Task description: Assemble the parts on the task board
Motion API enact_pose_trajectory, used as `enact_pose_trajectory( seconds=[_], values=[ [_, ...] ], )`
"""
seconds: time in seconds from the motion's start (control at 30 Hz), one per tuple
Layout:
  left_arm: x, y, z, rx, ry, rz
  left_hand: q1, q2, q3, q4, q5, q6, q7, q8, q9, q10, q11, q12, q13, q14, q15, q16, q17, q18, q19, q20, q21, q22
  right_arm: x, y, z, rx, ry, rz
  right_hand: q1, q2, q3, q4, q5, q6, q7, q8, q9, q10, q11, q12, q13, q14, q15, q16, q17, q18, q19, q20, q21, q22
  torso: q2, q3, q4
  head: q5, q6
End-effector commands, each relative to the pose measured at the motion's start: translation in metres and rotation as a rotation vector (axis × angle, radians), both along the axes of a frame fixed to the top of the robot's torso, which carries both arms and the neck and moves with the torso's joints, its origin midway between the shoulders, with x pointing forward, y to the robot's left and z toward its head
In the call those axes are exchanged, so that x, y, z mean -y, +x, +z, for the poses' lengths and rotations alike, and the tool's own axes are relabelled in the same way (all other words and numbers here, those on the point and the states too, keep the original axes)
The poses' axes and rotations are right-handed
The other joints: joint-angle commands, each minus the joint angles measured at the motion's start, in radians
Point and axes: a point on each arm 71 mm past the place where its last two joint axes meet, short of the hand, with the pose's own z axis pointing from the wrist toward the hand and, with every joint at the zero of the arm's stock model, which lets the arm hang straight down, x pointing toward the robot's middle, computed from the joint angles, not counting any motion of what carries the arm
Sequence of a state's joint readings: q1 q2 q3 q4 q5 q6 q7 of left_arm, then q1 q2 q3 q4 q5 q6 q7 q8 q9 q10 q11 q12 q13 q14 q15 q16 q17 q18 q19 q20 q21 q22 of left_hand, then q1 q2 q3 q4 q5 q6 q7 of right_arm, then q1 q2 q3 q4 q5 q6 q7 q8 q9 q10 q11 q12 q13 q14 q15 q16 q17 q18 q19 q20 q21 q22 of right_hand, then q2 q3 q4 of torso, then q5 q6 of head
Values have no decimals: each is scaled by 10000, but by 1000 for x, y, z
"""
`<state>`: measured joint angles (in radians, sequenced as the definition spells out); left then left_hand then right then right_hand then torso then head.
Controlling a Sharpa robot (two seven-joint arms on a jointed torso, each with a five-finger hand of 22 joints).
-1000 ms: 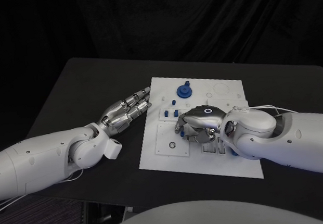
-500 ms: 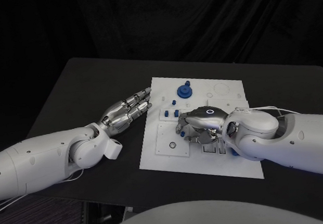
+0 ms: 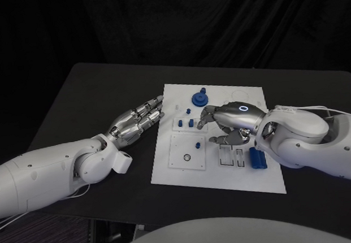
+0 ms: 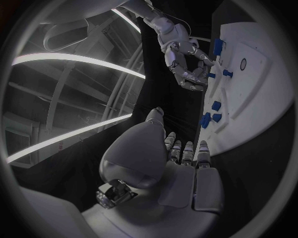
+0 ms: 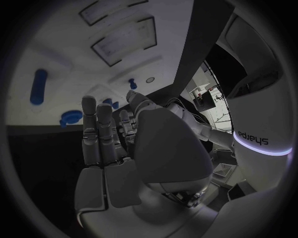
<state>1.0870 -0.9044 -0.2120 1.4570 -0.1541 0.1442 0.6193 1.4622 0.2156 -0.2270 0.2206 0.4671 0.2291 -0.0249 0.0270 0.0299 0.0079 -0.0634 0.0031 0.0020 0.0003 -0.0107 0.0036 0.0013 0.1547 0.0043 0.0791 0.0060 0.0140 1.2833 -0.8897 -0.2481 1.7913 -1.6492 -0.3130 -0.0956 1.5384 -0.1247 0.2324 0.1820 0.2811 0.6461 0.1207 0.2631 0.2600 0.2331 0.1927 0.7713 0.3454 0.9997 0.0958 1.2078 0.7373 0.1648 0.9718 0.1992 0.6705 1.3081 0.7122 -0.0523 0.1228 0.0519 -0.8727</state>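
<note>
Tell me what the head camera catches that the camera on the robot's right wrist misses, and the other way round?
Head view alone: the left hand held above the black table at the task board's left edge, and the back of the right hand raised over the board's middle. Right wrist view alone: the right hand's palm side, fingers partly bent, holding nothing. Shared: the white board, the round blue part near its far edge, and a small blue peg.

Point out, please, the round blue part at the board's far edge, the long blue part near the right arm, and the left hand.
Round blue part (image 3: 200, 99), head view, its top.
Long blue part (image 3: 258, 158), head view, its middle.
Left hand (image 3: 137, 123), head view, its back.
</note>
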Motion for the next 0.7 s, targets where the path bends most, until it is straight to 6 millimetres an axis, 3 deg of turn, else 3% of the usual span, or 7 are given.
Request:
enact_pose_trajectory(
  seconds=[0.03, 0.13, 0.17, 0.23, 0.33, 0.43, 0.7],
  values=[
    [1, -1, 2, 179, -165, 72, -19, 94, 45, 21, 47, 66, -14, 52, 15, -59, -17, -24, -13, -3, 36, -36, -13, 64, -16, 49, -27, -17, 7, 4, 22, 717, 407, -358, 13, 42, -64, 206, -70, 118, 20, 111, -69, 466, -63, 215, -95, 352, -13, 212, 198, 56, 398, -9, 429, 362, -26, -14, 5, -46, 1],
    [0, -1, 3, 260, -170, 161, -36, 53, 17, 37, 48, 109, -17, 58, 18, -44, -12, -20, -8, -3, -58, -36, -13, 47, -26, -75, -39, -61, 16, 8, 36, 987, 195, -584, -343, 38, -216, 532, 66, 465, 22, 223, -108, 1071, -142, 371, -228, 1449, -14, 917, 1285, -166, 1400, -6, 1693, 687, -18, -17, 8, -94, 1],
    [0, -1, 3, 293, -171, 196, -36, 45, 13, 41, 49, 124, -13, 59, 19, -40, -5, -19, -7, -3, -92, -36, -13, 39, -27, -116, -40, -65, 20, 9, 40, 1065, 33, -703, -592, 12, -304, 746, 109, 777, -51, 169, -182, 1752, -244, 294, -490, 2893, -85, 1868, 2963, -532, 2894, -53, 3785, 1195, -18, -17, 4, -102, 1],
    [0, -1, 3, 354, -178, 254, -32, 35, 7, 43, 53, 144, -12, 62, 21, -31, -3, -16, -4, -3, -127, -36, -13, 25, -29, -166, -42, -71, 29, 13, 44, 1162, -256, -965, -721, -61, -392, 946, -31, 878, -229, -185, -382, 2129, -309, -262, -1063, 3249, -197, 2031, 3244, -634, 3321, -179, 4408, 1312, -9, -14, 1, -146, 1],
    [0, -1, 4, 415, -187, 307, -29, 33, 6, 45, 60, 149, -10, 62, 21, -29, 1, -15, -4, -3, -150, -36, -13, 19, -29, -195, -42, -73, 41, 20, 47, 1279, -504, -1257, -719, -123, -441, 1028, -70, 1098, -324, -490, -579, 2355, -342, -1058, -1749, 3372, -404, 1916, 3079, -654, 3440, -351, 4530, 1318, 0, -7, 7, -216, 1],
    [1, -1, 4, 434, -200, 311, -26, 33, 7, 45, 69, 147, -10, 61, 21, -29, 1, -16, -4, -3, -162, -36, -13, 17, -30, -208, -42, -75, 51, 25, 45, 1283, -708, -1527, -684, -121, -451, 1054, -114, 1158, -650, -796, -805, 2610, -525, -1748, -2335, 3607, -612, 1877, 3198, -692, 3633, -552, 4729, 1369, -4, -9, 28, -311, 1],
    [0, 0, 4, 463, -208, 337, -9, 37, 16, 37, 100, 94, -28, 50, 12, -34, -7, -17, -5, -3, -178, -36, -13, 8, -30, -230, -42, -74, 73, 30, 28, 879, -1230, -2299, -1155, -471, -780, 1136, -902, 995, -812, -1311, -1183, 2916, -421, -2407, -2813, 3594, -543, 1670, 2949, -669, 3597, -528, 4493, 1314, 30, -7, -20, -257, 1]
  ],
)
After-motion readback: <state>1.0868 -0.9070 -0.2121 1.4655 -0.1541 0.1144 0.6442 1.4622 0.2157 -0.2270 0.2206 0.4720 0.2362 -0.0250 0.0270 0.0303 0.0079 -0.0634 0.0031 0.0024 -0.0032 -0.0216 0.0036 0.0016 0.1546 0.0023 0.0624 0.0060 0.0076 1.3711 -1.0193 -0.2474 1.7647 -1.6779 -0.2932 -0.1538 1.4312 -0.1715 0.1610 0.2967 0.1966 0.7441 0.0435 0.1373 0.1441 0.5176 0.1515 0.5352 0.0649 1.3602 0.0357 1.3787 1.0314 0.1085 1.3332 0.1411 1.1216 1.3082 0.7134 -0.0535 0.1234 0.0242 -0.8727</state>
